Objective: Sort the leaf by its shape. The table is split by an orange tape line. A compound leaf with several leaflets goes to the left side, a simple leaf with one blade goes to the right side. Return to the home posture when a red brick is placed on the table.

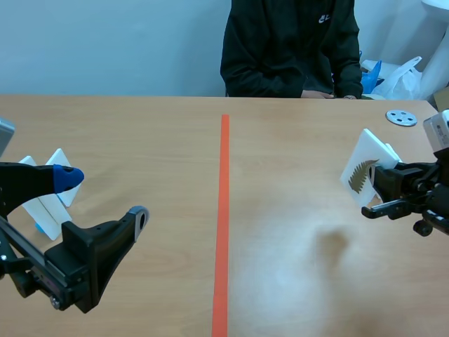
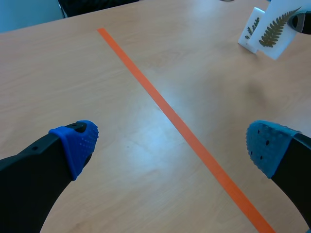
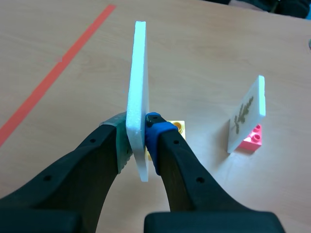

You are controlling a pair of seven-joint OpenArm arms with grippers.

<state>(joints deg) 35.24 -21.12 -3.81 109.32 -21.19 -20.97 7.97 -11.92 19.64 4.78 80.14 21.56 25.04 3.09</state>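
I've got the right tool (image 3: 138,143) pinching the fern card (image 3: 137,73) edge-on, held off the worktop (image 1: 280,281), right of the tape line (image 1: 224,210). The left tool (image 2: 172,144) is spread wide, low on its own side. Second card (image 3: 248,114) stands on a pink brick (image 3: 252,141) ahead.

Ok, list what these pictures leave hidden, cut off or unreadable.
Right wrist view: the held card is edge-on in the right claw, so its leaf print is hidden.
Right wrist view: the yellow brick is mostly behind that claw's finger.
Scene view: the left cards show no print and sit partly behind the left claw.
Scene view: the person is cut off by the top edge.
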